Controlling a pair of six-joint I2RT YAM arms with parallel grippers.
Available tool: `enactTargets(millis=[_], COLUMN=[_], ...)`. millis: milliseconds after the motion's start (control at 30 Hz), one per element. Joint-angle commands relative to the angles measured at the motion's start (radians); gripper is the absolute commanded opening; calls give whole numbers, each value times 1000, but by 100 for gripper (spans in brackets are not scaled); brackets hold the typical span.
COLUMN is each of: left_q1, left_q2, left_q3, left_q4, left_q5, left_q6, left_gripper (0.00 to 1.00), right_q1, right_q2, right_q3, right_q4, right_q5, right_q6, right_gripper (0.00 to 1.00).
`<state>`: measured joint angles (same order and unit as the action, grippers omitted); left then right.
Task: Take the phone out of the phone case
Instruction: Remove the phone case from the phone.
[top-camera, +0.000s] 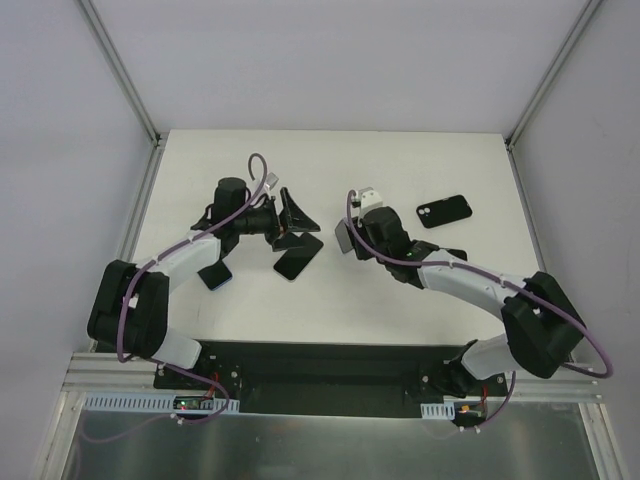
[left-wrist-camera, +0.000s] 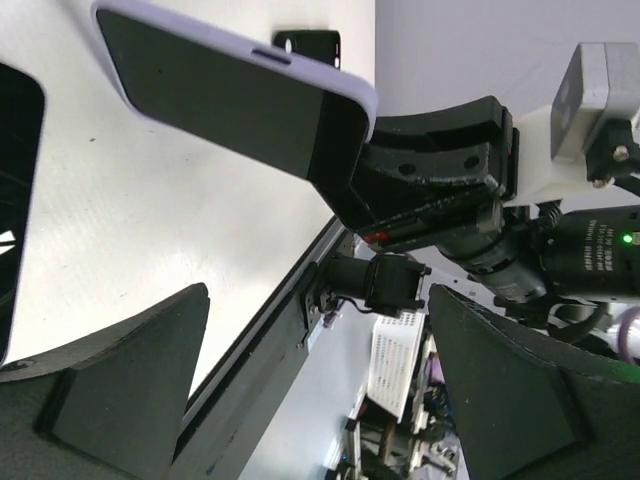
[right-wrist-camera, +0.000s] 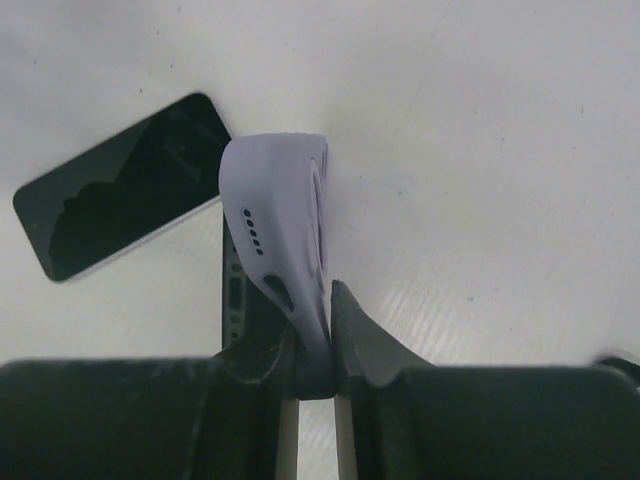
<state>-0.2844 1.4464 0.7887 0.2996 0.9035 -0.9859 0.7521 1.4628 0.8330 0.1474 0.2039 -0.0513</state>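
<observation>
The phone is dark-screened and sits in a lavender phone case, lifted off the white table. My right gripper is shut on the case's bottom lip. There the case bends away from the phone's dark bottom edge, so its port shows. From above, the right gripper sits mid-table. My left gripper is a short way to its left, open. Its two fingers spread wide with nothing between them, below the cased phone.
A bare black phone lies flat between the two grippers and also shows under the case. Another black phone lies at the back right. A dark phone lies beneath the left forearm. The black base rail lines the near edge.
</observation>
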Motion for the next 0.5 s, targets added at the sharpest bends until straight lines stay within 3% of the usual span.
enactTargets(millis=[0,300,467], left_q1=[-71,-150,-199], left_q2=[29,134,89], left_q3=[58,127,46], left_q4=[-43,-34,-37], left_q5=[-46,-83,-158], left_q6=[79,76,165], left_gripper=[89,87,86], right_q1=[10,10,10], right_q2=[-91,-151,-79], right_q3=[-35,-9,106], right_q4=[-298,-404,-524], right_q5=[-92,-195,-253], right_q6=[-84,-99,4], right_gripper=[2,1,1])
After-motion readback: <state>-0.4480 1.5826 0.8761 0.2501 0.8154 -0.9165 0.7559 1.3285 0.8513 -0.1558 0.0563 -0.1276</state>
